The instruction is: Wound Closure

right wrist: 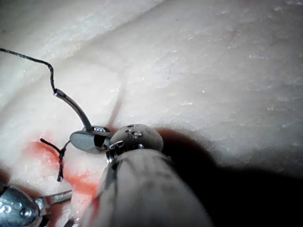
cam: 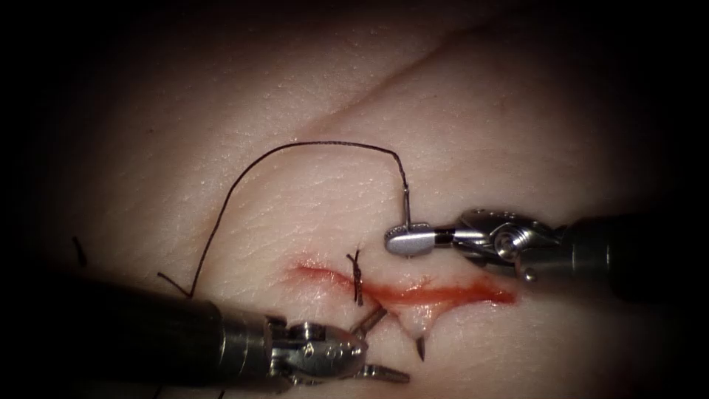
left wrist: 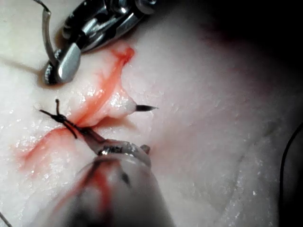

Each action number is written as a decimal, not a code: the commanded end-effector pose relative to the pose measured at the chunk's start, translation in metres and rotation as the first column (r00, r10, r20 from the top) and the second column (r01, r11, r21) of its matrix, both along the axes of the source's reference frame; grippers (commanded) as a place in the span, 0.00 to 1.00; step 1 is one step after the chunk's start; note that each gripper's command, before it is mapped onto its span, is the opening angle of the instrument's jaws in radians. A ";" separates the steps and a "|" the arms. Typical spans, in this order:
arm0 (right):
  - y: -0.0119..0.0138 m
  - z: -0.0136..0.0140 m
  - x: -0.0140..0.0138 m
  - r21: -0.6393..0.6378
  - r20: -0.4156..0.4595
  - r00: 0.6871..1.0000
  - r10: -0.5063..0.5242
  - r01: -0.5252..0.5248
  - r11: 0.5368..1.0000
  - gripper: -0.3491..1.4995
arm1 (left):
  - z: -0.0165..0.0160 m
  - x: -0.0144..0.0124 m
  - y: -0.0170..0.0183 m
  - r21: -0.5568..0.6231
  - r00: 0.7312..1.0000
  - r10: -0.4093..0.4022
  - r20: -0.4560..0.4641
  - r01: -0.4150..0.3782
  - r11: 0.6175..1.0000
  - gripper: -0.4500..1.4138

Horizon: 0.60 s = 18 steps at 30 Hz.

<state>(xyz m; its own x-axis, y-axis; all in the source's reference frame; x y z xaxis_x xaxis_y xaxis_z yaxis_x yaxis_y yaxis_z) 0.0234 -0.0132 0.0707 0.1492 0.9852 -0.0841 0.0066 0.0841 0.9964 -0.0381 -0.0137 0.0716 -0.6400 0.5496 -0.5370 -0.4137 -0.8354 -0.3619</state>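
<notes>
Right claw (cam: 399,242): closed on the needle (cam: 405,209) near its thread end, on the far side of the cut (cam: 436,294); the same grip is seen in the right wrist view, claw (right wrist: 87,139) on needle (right wrist: 75,109).

Left claw (cam: 384,347): jaws parted, nothing held, one jaw angled toward the cut's near lip, just left of the emerging needle tip.

Needle: lodged in the tissue (cam: 517,133). The shank enters beside the right claw, passes under the cut, and the tip (cam: 420,347) is seen exiting through a raised tent of tissue on the near side. In the left wrist view the tip (left wrist: 144,108) is clear of the surface.

Thread (cam: 295,148): arched from the needle's end over the tissue to the left, trailing down beside the left arm's shaft.

Earlier stitch (cam: 356,277): a knot with short tails, left of the needle, across the cut.

Red fluid (cam: 473,294): lying along the cut.

Risks, as judged: tearing of the tented near lip if the needle is levered against its curve; the short exposed tip being missed or blunted by a poor grasp; the slack thread being snagged on the existing knot.
</notes>
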 end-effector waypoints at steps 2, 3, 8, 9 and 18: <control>-0.0009 0.0002 0.0001 0.008 0.002 1.000 -0.002 0.002 1.000 0.00 | 0.0005 -0.0005 -0.0005 0.001 1.000 0.001 0.000 -0.001 1.000 0.73; -0.0010 0.0002 0.0000 0.007 0.001 1.000 -0.003 0.003 1.000 0.00 | 0.0005 -0.0005 -0.0005 0.001 1.000 0.001 0.000 -0.001 1.000 0.73; -0.0014 0.0004 0.0000 0.008 0.004 1.000 -0.003 0.003 1.000 0.00 | 0.0005 -0.0005 -0.0005 0.002 1.000 0.001 0.000 -0.001 1.000 0.73; -0.0013 0.0005 0.0001 0.010 0.001 1.000 0.003 -0.003 1.000 0.00 | 0.0005 -0.0005 -0.0005 -0.002 1.000 0.005 0.000 -0.005 1.000 0.73; 0.0036 0.0004 0.0001 -0.396 -0.064 0.993 0.100 -0.117 0.911 0.85 | 0.0004 -0.0007 -0.0005 -0.002 1.000 0.003 -0.002 -0.003 1.000 0.73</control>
<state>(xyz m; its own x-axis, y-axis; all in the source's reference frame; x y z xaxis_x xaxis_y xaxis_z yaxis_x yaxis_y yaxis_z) 0.0231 -0.0091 0.0705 0.0305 0.8726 -0.4875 0.0157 0.4873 0.8731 -0.0384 -0.0137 0.0715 -0.6423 0.5458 -0.5381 -0.4115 -0.8379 -0.3587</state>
